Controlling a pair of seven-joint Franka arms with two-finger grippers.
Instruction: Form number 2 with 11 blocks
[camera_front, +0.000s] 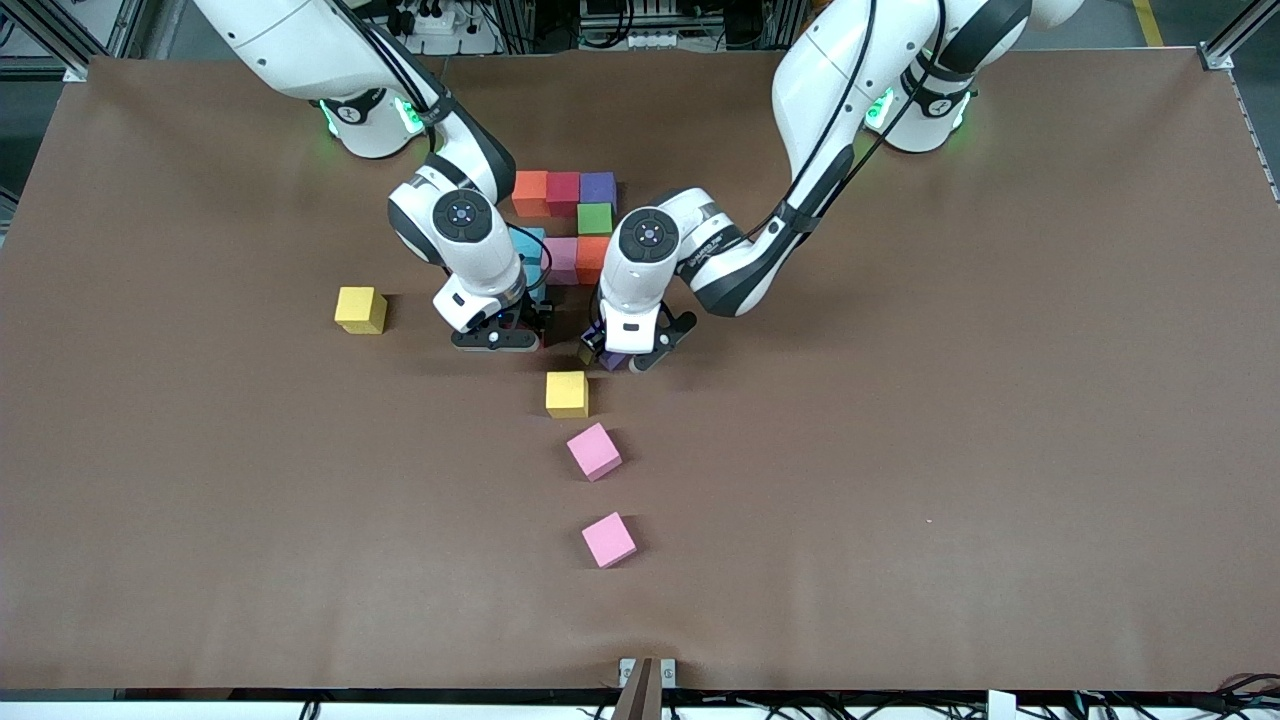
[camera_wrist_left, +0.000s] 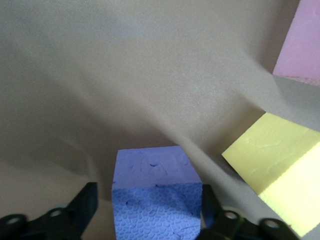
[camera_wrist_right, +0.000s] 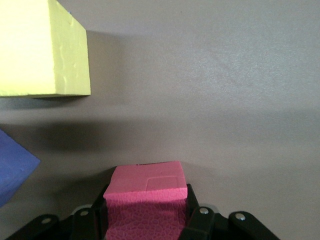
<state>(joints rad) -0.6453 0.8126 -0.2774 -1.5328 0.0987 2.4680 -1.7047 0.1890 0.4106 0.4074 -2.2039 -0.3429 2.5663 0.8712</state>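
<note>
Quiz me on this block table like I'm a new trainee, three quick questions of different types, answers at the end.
1. True or false: the green block lies alone, touching no other block.
2. The left gripper is down around which block? A yellow, B purple, C green.
3. Which gripper holds the red block?

Key
1. False: it sits packed in among the other coloured blocks of the figure.
2. B, the purple block.
3. The right gripper.
</note>
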